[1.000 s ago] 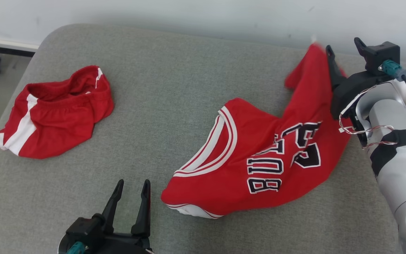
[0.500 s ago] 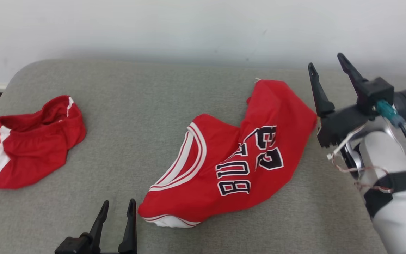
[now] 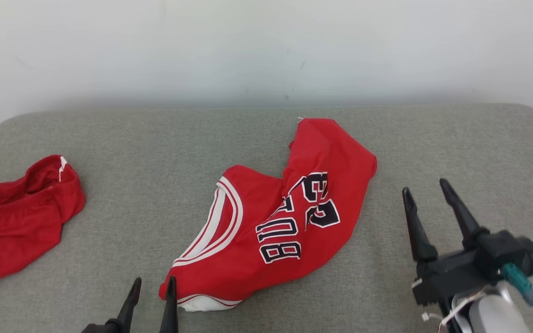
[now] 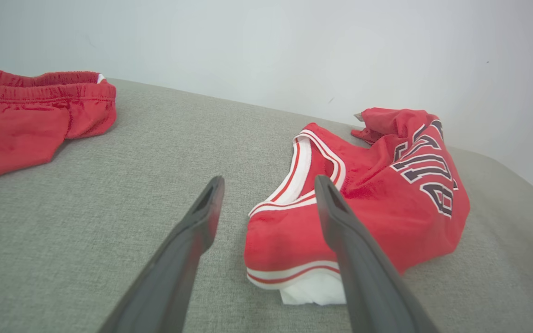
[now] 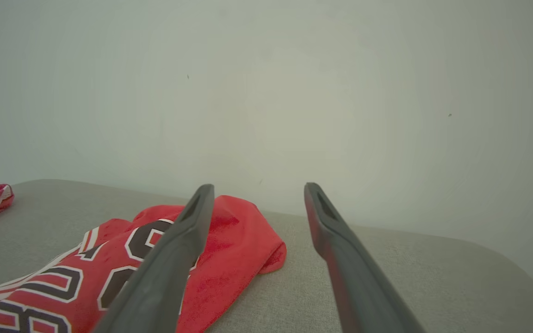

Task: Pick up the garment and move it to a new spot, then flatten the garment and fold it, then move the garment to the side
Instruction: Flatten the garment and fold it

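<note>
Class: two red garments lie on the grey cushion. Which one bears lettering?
The red sleeveless jersey in the middle; the red shorts with a white stripe at the left show none.

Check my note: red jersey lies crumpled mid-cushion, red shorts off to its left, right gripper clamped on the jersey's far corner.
Wrong on the grip: the head view shows the right gripper open, apart from the jersey and holding nothing. The jersey does lie crumpled in the middle of the cushion, red shorts off to its left.
</note>
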